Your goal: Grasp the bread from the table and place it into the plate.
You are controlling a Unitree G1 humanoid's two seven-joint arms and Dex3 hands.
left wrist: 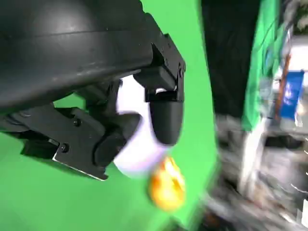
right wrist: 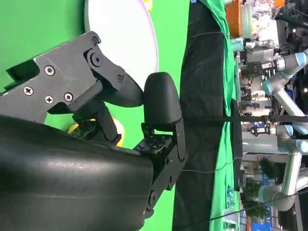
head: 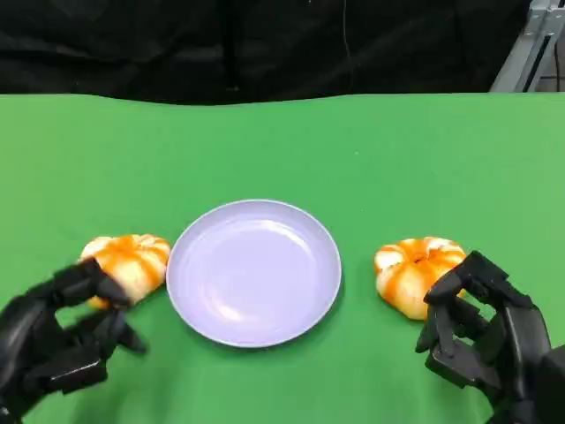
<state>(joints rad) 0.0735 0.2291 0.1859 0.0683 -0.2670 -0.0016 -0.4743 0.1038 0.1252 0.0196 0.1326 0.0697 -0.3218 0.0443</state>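
Note:
A pale lavender plate (head: 254,269) lies in the middle of the green table. One orange-glazed bread (head: 128,263) sits just off its left rim and a second bread (head: 417,274) just off its right rim. My left hand (head: 62,340) is low on the table in front of the left bread, fingers spread, one fingertip at the bread's near edge. My right hand (head: 490,336) sits in front of the right bread with fingers apart, their tips at its near side. Neither hand holds anything. The right wrist view shows the plate (right wrist: 125,38) and a sliver of bread (right wrist: 118,132) behind the fingers (right wrist: 161,98).
The green table (head: 282,150) runs back to a black curtain (head: 265,44). A metal frame (head: 530,44) stands at the far right corner. The left wrist view is blurred, showing the plate (left wrist: 139,154) and a bread (left wrist: 166,185) past my fingers (left wrist: 166,120).

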